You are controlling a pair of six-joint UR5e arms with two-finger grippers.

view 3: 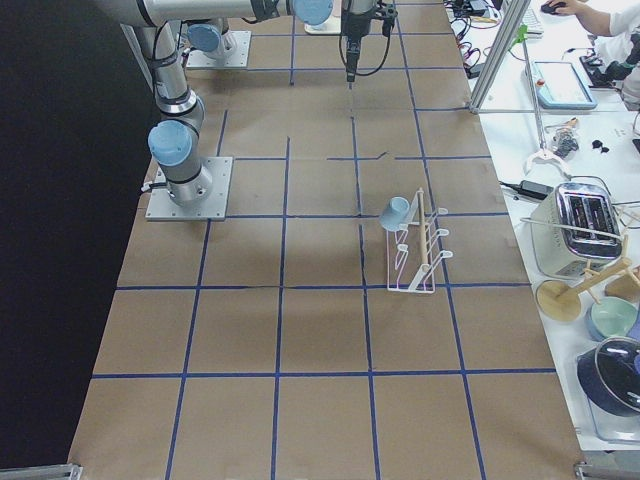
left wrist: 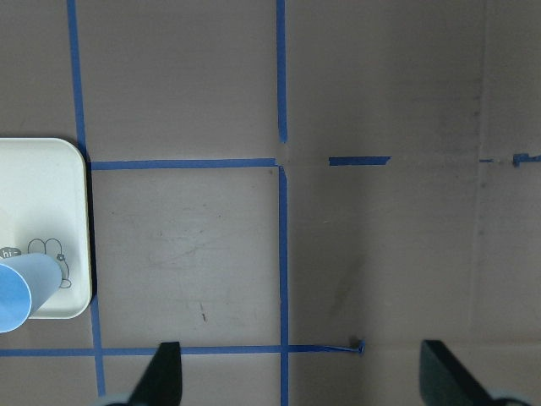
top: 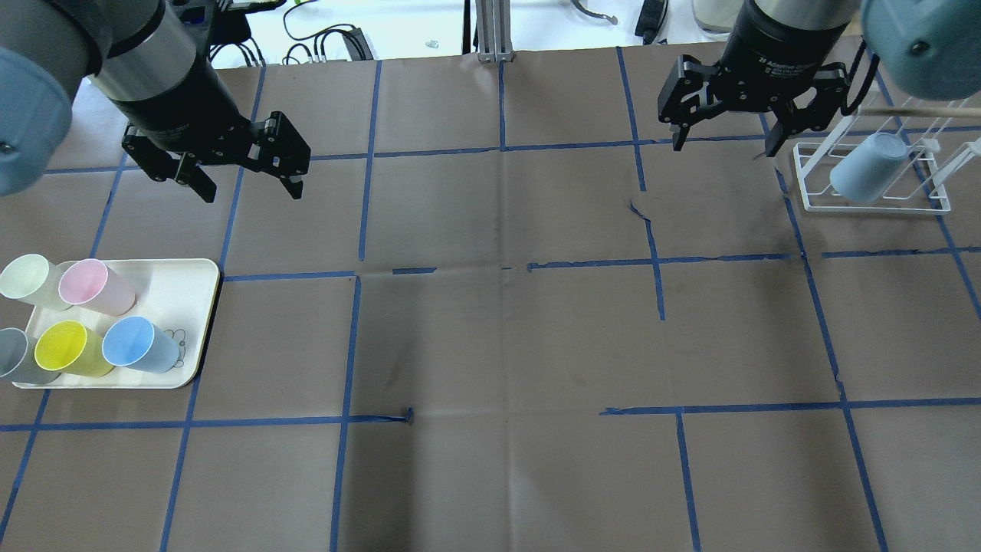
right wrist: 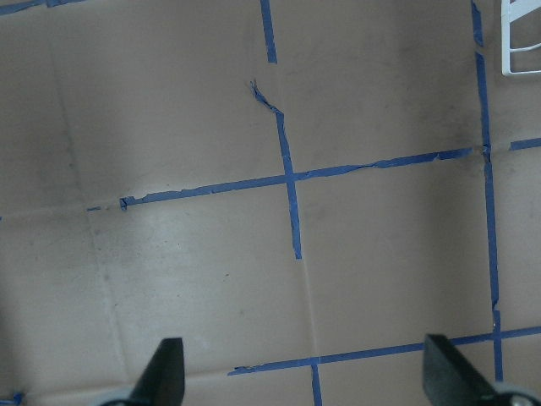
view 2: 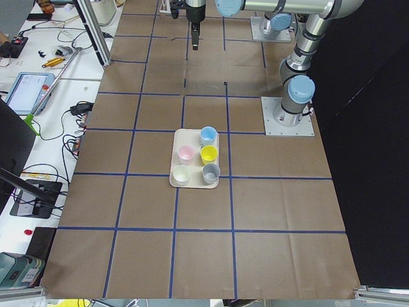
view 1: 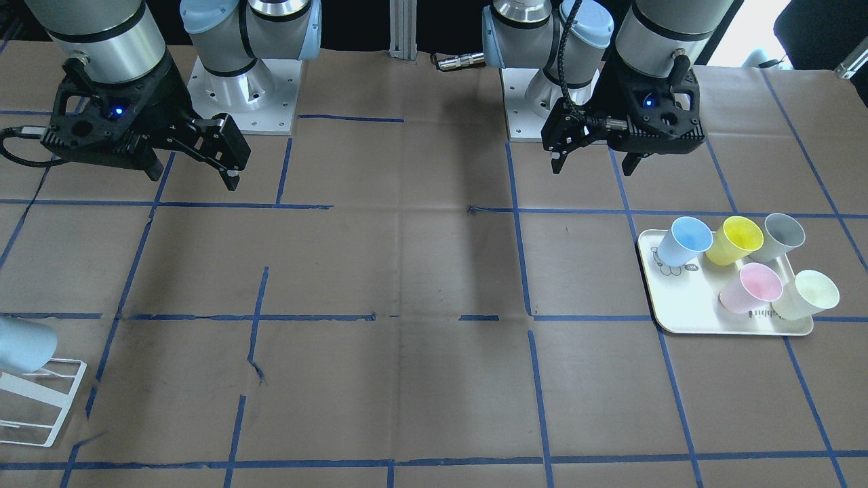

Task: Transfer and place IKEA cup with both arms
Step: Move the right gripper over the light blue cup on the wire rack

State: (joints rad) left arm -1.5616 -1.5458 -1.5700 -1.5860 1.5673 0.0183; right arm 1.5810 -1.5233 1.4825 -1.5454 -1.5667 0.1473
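While hovering over table (top: 490,345), left gripper (top: 251,192), right gripper (top: 724,146) point down, agape.

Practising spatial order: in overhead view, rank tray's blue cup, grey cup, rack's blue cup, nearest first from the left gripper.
From left gripper:
1. blue cup on tray, right side
2. grey cup, tray's left edge
3. blue cup on rack, far right

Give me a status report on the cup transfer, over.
Left gripper open, empty; right gripper same. IKEA cup on tray, untouched; second blue cup on rack. Yellow cup crowds the tray cup.
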